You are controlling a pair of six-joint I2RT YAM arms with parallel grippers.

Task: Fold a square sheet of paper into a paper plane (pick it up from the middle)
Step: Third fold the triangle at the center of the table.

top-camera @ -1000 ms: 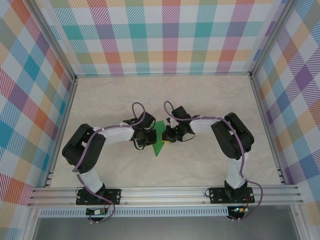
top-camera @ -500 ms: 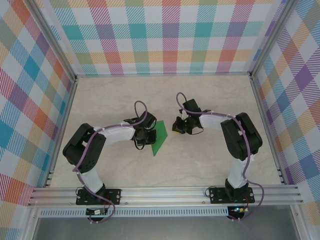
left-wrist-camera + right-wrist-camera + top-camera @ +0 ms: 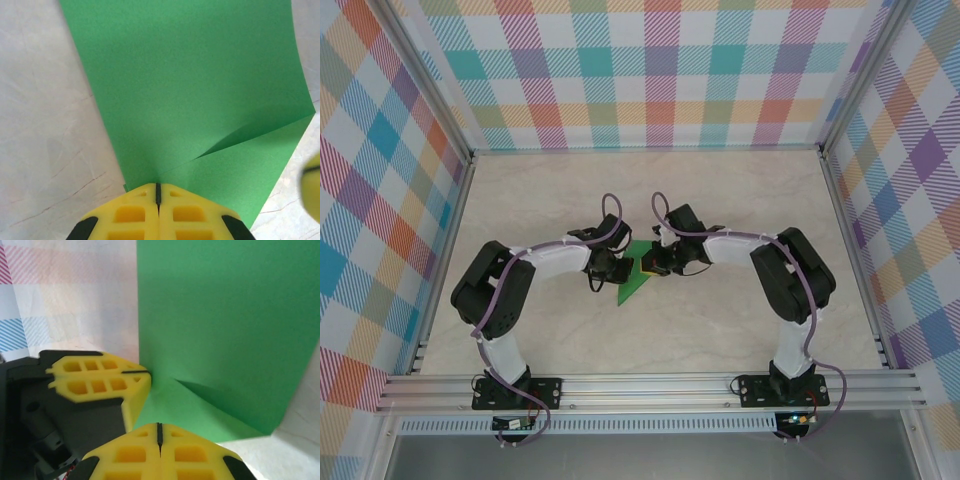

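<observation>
The square sheet of paper (image 3: 632, 288) is bright green and folded into a small pointed shape between my two grippers at the table's middle. In the left wrist view the paper (image 3: 190, 90) rises from the fingertips, with a flap and a crease running up to the right. My left gripper (image 3: 617, 270) (image 3: 158, 185) is shut, and the sheet's edge comes out of its tips. From the right wrist, the paper (image 3: 220, 325) stands upright with the left gripper (image 3: 145, 372) at its left edge. My right gripper (image 3: 656, 266) (image 3: 159, 425) is shut, tips against the lower flap.
The pale marble-patterned table (image 3: 740, 200) lies inside an aluminium frame with checked fabric walls (image 3: 650, 70). Both arms bend inward, so their elbows (image 3: 485, 295) (image 3: 795, 270) take up the near left and near right of the table.
The right gripper pulled back to the right, away from the paper, then returned to its right side. The left gripper stayed with the paper, shifting slightly.
</observation>
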